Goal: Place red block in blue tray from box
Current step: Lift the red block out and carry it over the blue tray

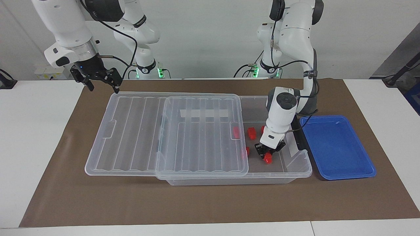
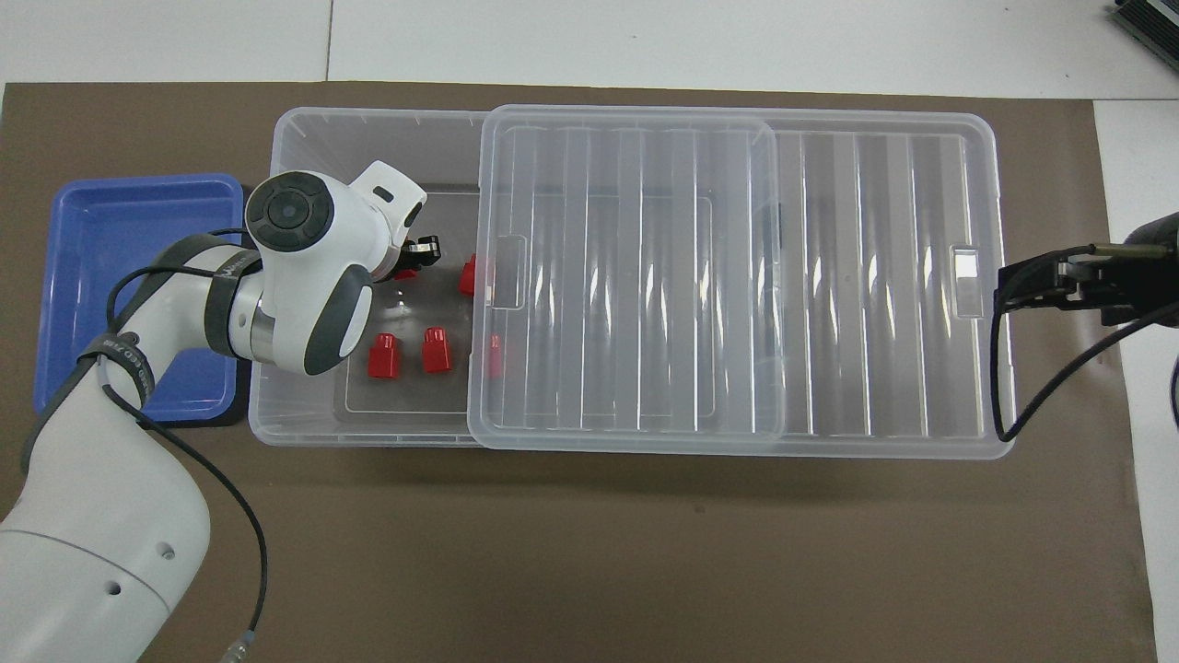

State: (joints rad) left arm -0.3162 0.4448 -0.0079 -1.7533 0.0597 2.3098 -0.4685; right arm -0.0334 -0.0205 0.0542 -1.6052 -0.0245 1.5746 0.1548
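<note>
- Inside the box [image 1: 297, 165], at its uncovered end beside the blue tray [image 1: 338, 147], the left gripper [image 1: 268, 154] clenches a red block [image 1: 268, 159] between its fingertips.
- Over the middle of the lid's [image 1: 147, 131] end away from the blue tray, the right gripper [image 1: 102, 82] waits, fingers spread.

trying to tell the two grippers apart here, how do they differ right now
The left gripper is down inside the clear bin, shut on a red block; the right gripper is up in the air over the middle of the lid's end away from the blue tray, open and empty. The left one points down, the right one does too. Both are black with two fingers.
</note>
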